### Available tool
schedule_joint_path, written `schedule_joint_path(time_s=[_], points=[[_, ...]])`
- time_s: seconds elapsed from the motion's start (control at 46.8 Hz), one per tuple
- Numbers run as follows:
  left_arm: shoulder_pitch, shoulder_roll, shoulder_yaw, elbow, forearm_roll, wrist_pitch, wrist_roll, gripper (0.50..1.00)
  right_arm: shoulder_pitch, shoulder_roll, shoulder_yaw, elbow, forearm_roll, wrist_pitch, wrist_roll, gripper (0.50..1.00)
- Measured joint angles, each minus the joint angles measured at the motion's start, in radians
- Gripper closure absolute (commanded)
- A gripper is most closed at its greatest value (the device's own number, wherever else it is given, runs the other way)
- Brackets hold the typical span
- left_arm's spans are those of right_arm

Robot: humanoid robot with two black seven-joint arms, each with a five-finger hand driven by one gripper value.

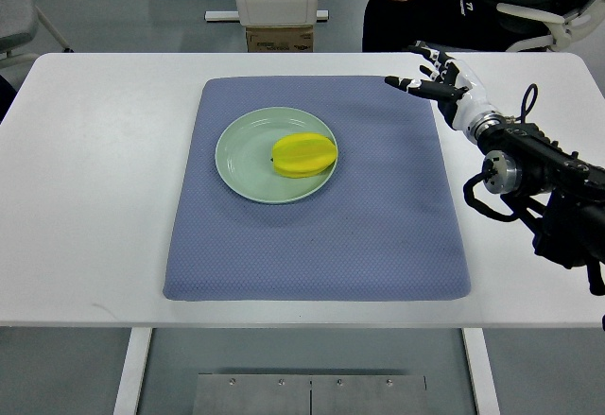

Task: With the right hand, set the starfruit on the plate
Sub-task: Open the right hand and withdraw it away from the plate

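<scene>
A yellow starfruit (304, 155) lies on the pale green plate (244, 160), on the plate's right half. The plate sits on a blue-grey mat (321, 235) in the middle of the white table. My right hand (430, 75) is over the mat's far right corner, well to the right of the plate and apart from it. Its fingers (402, 83) are spread and point left, holding nothing. Its arm comes in from the right edge. My left arm does not show.
The white table (95, 198) extends around the mat. A person in dark clothes sits behind the table's far edge (444, 8). A cardboard box (279, 37) and a white stand are on the floor behind the table.
</scene>
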Motion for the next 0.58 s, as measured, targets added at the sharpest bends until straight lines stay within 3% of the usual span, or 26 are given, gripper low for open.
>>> schedule_joint_path(time_s=[0.214,0.577], points=[[0.0,0.0,0.0,0.0,0.0,-0.001,0.0,0.5,-0.075,-0.056,0.166,-0.009,0.107,0.068,-0.002,0.5],[0.0,0.0,0.0,0.0,0.0,0.0,0.0,0.5,-0.153,-0.06,0.18,-0.008,0.116,0.072,0.002,0.5]])
